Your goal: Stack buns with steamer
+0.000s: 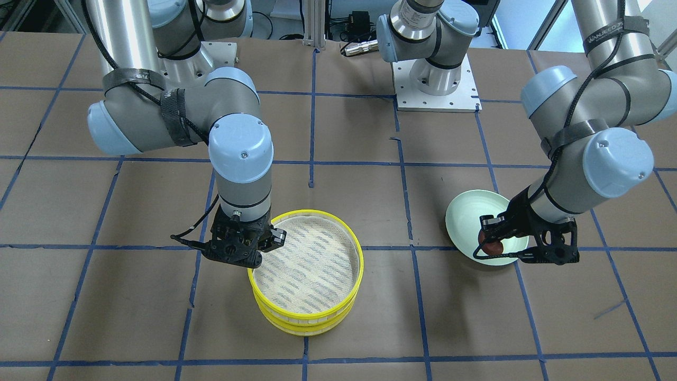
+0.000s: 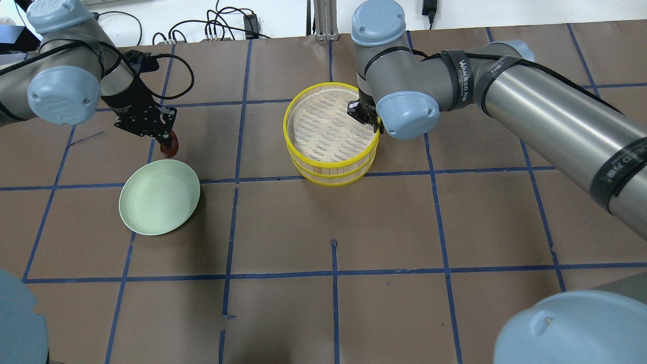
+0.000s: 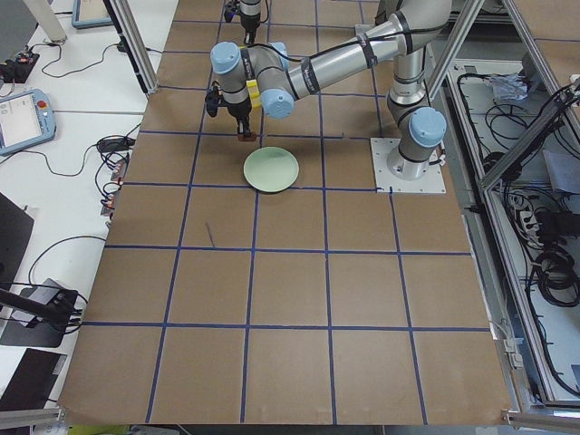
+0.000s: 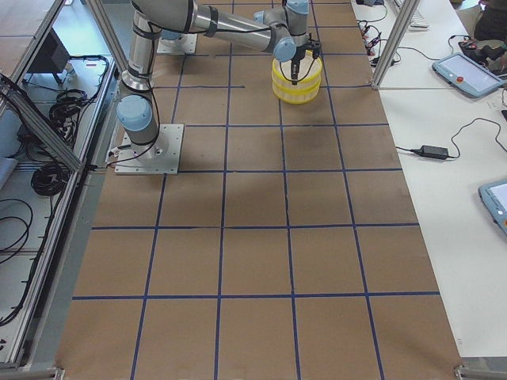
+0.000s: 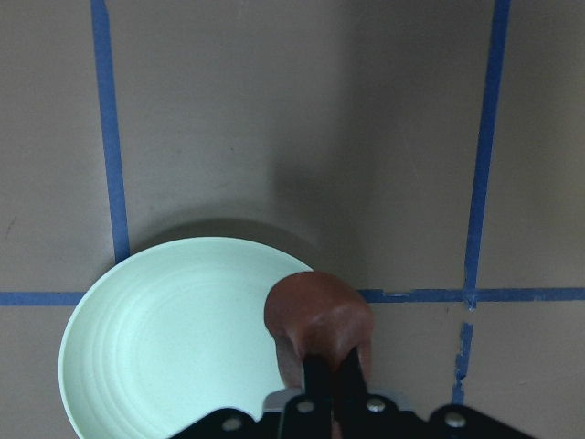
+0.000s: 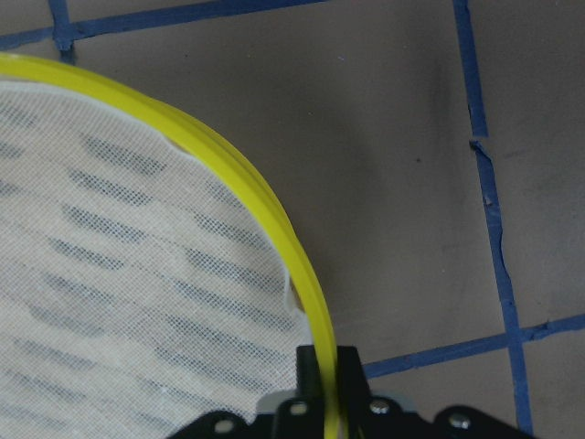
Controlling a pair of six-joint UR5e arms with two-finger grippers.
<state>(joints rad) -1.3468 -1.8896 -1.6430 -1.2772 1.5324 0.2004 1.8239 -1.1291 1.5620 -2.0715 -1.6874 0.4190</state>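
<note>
My left gripper is shut on the glossy reddish-brown bun and holds it in the air over the far rim of the pale green plate, which is bare. In the front view the bun hangs over the plate. My right gripper is shut on the yellow rim of the upper steamer tier. That tier has a white mesh liner and sits on a second yellow tier. The white bun is out of view.
The table is brown with a grid of blue tape lines. The left arm's base plate stands behind the plate. Cables and a power brick lie along the table's far edge. Tablets and cables lie on side benches.
</note>
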